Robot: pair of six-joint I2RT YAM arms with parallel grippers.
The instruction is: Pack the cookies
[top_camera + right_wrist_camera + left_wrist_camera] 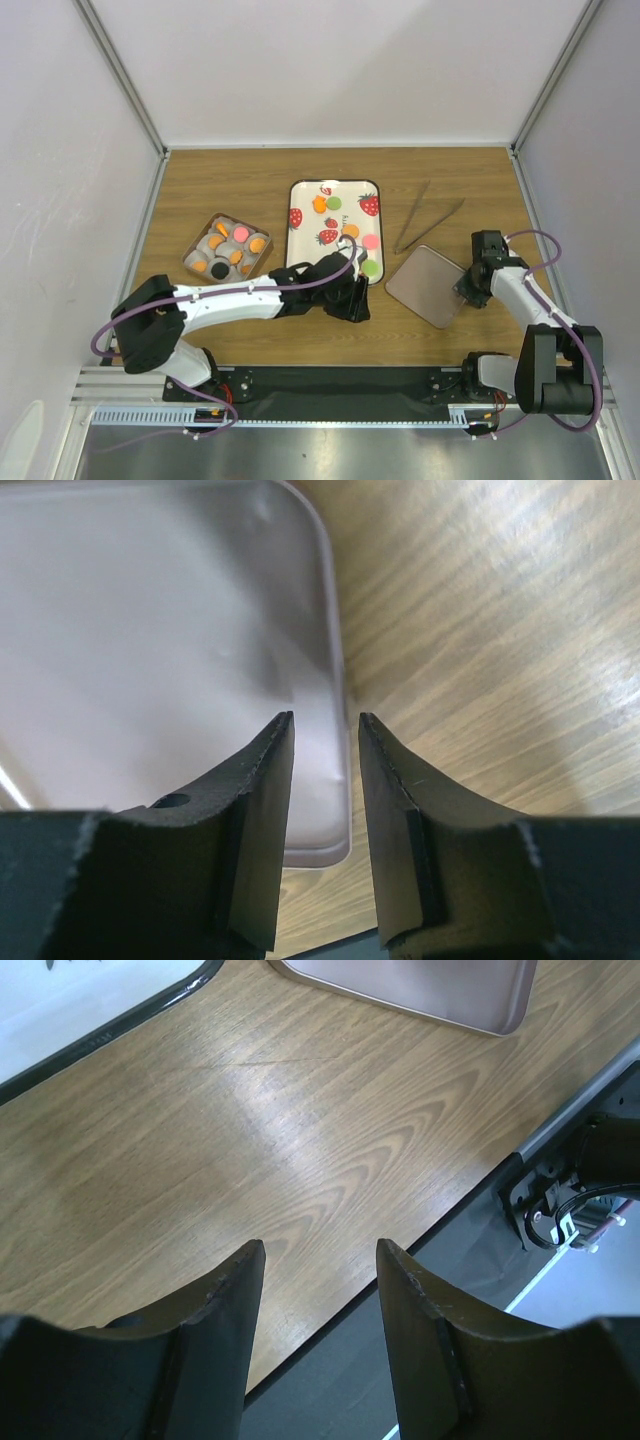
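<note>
left claw spread wide, empty | right claw narrowly parted at lid rim

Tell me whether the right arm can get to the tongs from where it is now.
Probably yes. The tongs lie alone on bare wood just beyond the right gripper, whose jaws sit at the edge of the pinkish lid. Nothing lies between them, and the left gripper is away by the tray.

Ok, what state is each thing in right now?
Lid: off, flat on table.
Box: open, part-filled with cookies.
Tray: holds several loose cookies.
Tongs: open, lying unheld.
Left gripper: jaws open, empty.
Right gripper: jaws slightly apart at lid's edge.
</note>
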